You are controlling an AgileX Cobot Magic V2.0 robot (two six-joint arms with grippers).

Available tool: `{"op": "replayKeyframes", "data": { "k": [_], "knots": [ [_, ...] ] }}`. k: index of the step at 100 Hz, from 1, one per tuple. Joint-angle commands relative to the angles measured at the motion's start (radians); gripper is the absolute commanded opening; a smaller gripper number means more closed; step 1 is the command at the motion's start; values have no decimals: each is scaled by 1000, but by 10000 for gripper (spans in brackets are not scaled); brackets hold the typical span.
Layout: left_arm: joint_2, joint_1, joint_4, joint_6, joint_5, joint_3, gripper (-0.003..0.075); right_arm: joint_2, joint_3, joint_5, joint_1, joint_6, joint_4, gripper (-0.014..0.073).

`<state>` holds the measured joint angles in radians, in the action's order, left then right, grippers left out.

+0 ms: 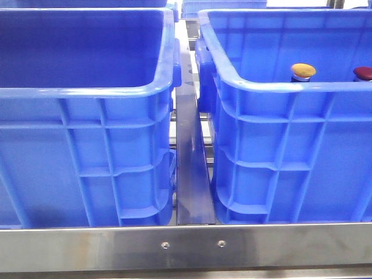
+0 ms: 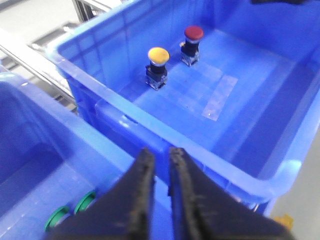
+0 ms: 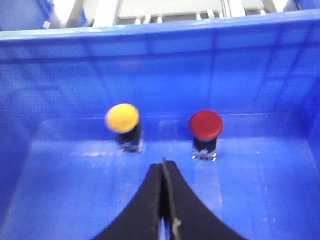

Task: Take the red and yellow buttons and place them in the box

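The yellow button (image 1: 303, 71) and the red button (image 1: 363, 72) stand upright side by side on the floor of the right blue box (image 1: 279, 87), near its back wall. The left blue box (image 1: 87, 92) stands beside it. No gripper shows in the front view. My left gripper (image 2: 161, 156) hovers over the adjoining rims of the two boxes, open by a narrow gap and holding nothing; the yellow button (image 2: 158, 55) and red button (image 2: 193, 33) lie well beyond it. My right gripper (image 3: 163, 161) is shut and empty inside the right box, short of the yellow button (image 3: 122, 118) and red button (image 3: 206, 124).
Two green round caps (image 2: 57, 217) lie on the left box's floor. A metal bar (image 1: 192, 174) runs through the gap between the boxes, and a steel rail (image 1: 186, 244) crosses the front. A clear tape patch (image 2: 217, 97) is on the right box's floor.
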<state>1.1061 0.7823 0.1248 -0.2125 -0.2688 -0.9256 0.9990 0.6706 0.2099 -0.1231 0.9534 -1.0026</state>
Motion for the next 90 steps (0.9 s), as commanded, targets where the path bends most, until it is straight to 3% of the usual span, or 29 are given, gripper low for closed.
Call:
{"op": "replayKeyframes", "data": {
  "k": [1, 34, 56, 90],
  "knots": [
    [-68, 8, 22, 5, 124, 22, -19, -102, -30, -5, -4, 6, -9, -69],
    [-253, 8, 31, 5, 350, 282, -19, -527, -270, 8, -4, 6, -10, -69],
    [-334, 8, 31, 5, 390, 399, -19, -773, -348, 11, -4, 6, -10, -69],
    [-350, 8, 31, 5, 403, 423, -19, -840, -353, 21, -4, 6, -10, -69]
  ]
}}
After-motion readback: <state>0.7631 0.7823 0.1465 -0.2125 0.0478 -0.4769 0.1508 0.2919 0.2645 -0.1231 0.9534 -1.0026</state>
